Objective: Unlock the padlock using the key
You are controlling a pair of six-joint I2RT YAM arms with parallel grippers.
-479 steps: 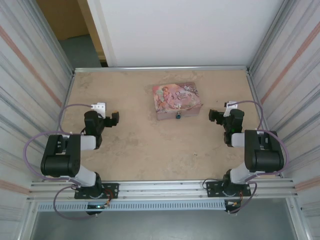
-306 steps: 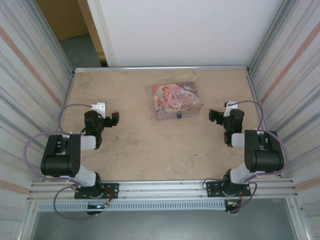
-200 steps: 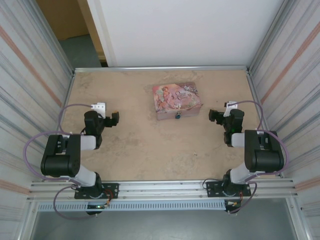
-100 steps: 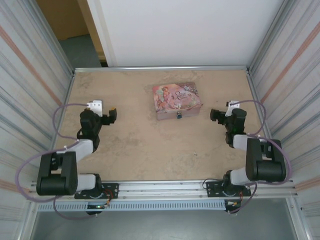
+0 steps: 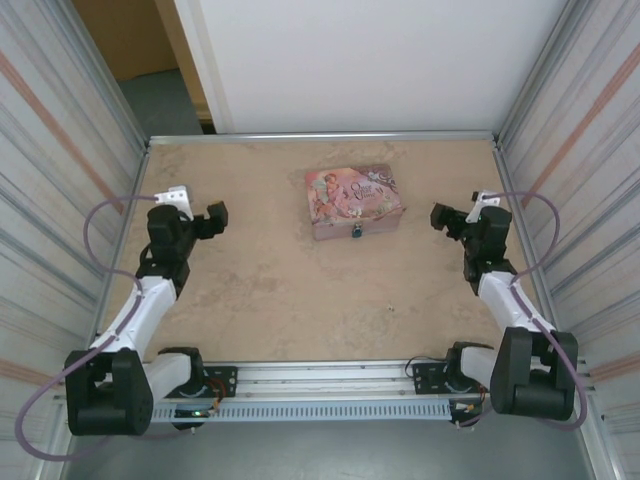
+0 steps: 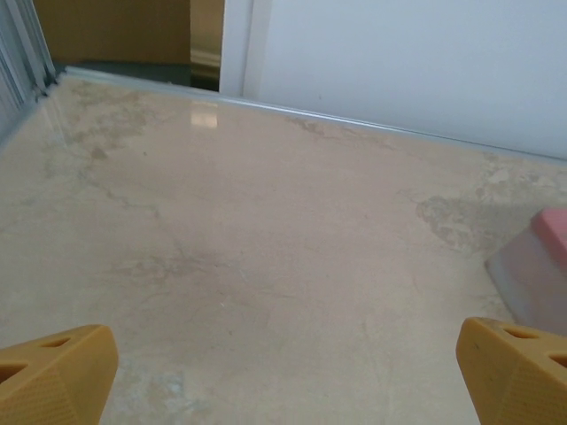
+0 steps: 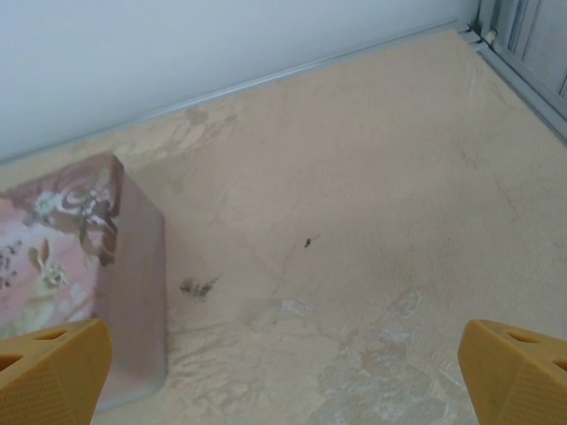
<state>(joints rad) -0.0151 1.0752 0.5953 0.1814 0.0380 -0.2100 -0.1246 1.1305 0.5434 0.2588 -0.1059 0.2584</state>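
On bare table between spread left hand and spread right hand, padlock fronts pink tin.

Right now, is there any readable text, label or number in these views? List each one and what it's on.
Lid of the pink tin: there is a curly script title in the top view, small and blurred, but it looks like "Once Upon a Time".
Same tin in the right wrist view: illustration, no letters I can make out.
The padlock: too small to tell if it bears any marking.
Nothing else readable.
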